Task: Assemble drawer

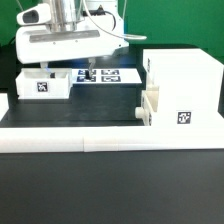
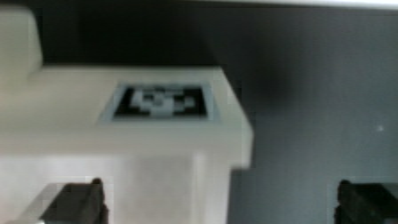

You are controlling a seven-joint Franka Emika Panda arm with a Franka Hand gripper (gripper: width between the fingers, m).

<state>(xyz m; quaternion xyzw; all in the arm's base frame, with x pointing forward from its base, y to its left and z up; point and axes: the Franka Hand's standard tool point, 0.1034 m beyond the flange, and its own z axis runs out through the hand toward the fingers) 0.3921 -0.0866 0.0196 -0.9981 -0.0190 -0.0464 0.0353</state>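
Observation:
The drawer's large white case [image 1: 182, 82] stands at the exterior view's right, with a tag on its front. One small knobbed tray [image 1: 151, 106] sits partly in the case's left side. The other small tray [image 1: 44, 84] lies on the black table at the left, tag facing front. My gripper [image 1: 78, 66] hangs just above that tray's right end, open and empty. In the wrist view the tray [image 2: 107, 150] with its tag [image 2: 166, 101] fills the left side. One finger [image 2: 71, 204] is over the tray, the other over the table.
The marker board [image 1: 108, 75] lies flat behind the trays in the middle. A long low white border rail [image 1: 100, 143] runs across the middle of the black table [image 1: 95, 112].

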